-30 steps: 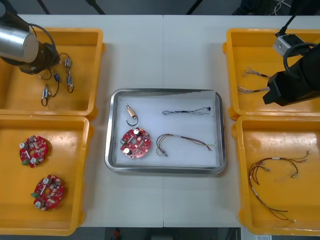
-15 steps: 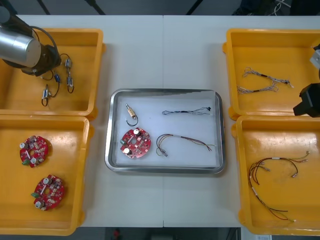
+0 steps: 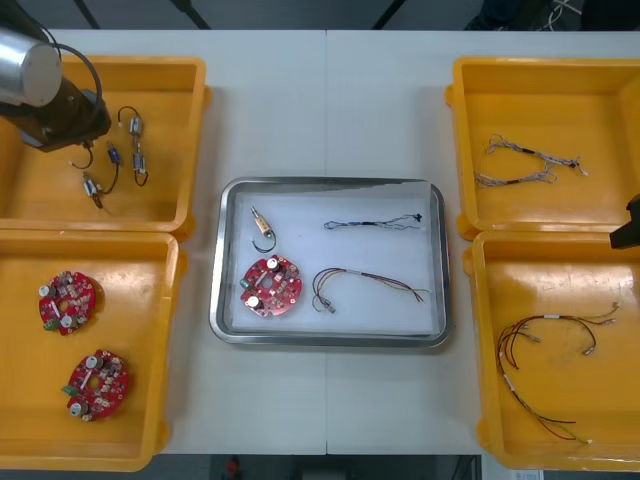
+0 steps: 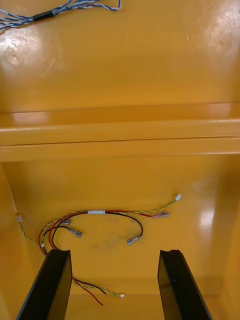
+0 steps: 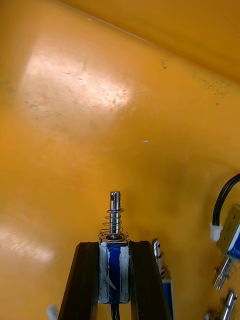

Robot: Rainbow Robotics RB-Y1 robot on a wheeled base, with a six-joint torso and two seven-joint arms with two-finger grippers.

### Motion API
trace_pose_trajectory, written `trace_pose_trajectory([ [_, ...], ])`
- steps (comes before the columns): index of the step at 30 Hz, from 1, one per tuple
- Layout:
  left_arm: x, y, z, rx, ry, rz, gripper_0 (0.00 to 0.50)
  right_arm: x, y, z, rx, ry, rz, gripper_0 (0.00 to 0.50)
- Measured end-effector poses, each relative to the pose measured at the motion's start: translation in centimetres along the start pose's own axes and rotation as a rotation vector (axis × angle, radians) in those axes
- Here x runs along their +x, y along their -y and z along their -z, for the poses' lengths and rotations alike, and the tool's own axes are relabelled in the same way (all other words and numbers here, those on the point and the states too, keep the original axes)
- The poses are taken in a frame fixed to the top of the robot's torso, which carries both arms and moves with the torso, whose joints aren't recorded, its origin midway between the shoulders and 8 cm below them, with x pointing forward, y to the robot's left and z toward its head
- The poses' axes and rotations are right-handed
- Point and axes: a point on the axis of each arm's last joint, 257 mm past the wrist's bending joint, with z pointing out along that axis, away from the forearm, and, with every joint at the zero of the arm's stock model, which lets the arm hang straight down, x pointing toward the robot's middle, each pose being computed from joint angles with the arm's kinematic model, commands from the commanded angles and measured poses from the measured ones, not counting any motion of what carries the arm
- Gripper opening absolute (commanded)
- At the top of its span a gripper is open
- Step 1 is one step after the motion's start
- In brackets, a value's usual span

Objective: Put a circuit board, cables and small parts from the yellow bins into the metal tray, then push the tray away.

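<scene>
Light table (image 3: 330, 100) carries the metal tray (image 3: 330, 183). Left gripper (image 5: 114, 248) clamps 1 small metal part (image 5: 115, 220) over the far left yellow bin (image 3: 170, 70); black leads of neighbouring parts (image 3: 136, 150) could snag and drag along. Right gripper (image 4: 114, 257) hangs open above a red-and-yellow cable (image 4: 100, 212).

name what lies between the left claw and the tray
Front view: loose small metal parts, the yellow bin's wall, then bare table; left claw grips one part.

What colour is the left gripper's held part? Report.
Blue small metal part, silver pin; left wrist view.
</scene>
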Motion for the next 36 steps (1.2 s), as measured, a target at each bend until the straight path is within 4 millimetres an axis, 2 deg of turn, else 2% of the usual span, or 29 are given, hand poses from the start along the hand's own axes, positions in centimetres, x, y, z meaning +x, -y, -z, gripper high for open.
trace_pose_trajectory([
  [4, -0.5, -0.8, 2.1, -0.017, -0.037, 0.014, 0.0, 0.3, 0.4, -0.6, -0.004, -0.006, -0.017, 0.5],
  [10, -1.5, -0.2, 5.8, 0.017, -0.086, 0.07, 0.0, 0.5, 0.7, -1.0, -0.005, -0.015, -0.032, 0.5],
  [17, -0.1, -0.5, 9.2, -0.019, -0.171, 0.01, 0.0, 0.5, 0.8, -1.5, -0.015, -0.001, -0.04, 0.5],
  [22, 0.8, -0.5, 10.9, -0.031, -0.221, 0.001, 0.0, 0.9, 0.9, -1.9, -0.016, -0.005, -0.045, 0.5],
  [28, 1.1, 0.1, 12.0, -0.023, -0.233, -0.017, 0.0, 1.0, 0.9, -2.0, -0.018, -0.009, -0.046, 0.5],
  [36, 1.6, 3.2, 13.8, 0.022, -0.199, -0.098, 0.0, 1.1, 0.9, -2.0, -0.02, -0.01, -0.046, 0.5],
])
